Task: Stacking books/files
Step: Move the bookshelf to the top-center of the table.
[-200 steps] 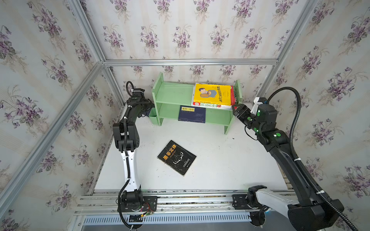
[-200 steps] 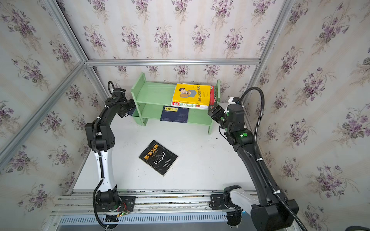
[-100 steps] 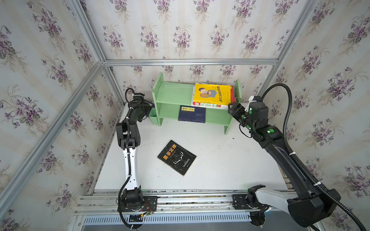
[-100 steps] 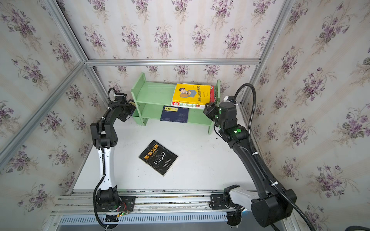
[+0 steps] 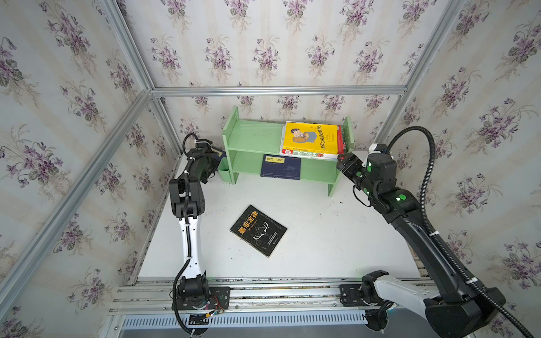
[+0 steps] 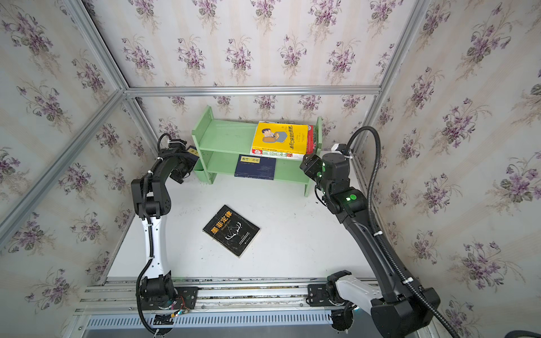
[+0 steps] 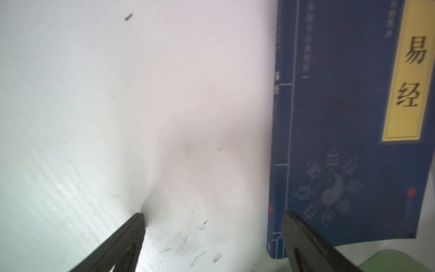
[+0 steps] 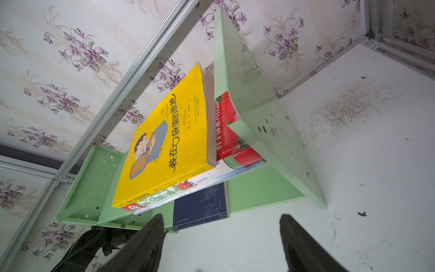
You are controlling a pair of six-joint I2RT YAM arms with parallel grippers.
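On scuffed table, flat black paperback

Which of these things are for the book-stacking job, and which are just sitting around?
For the job:
- green shelf
- yellow book, upper level, on the green-and-red book
- navy book, lower level
- black book, flat on the table
- second navy book, beside the shelf's end

Just there:
- flowery wallpaper
- metal frame bar
- base rail
- dark specks
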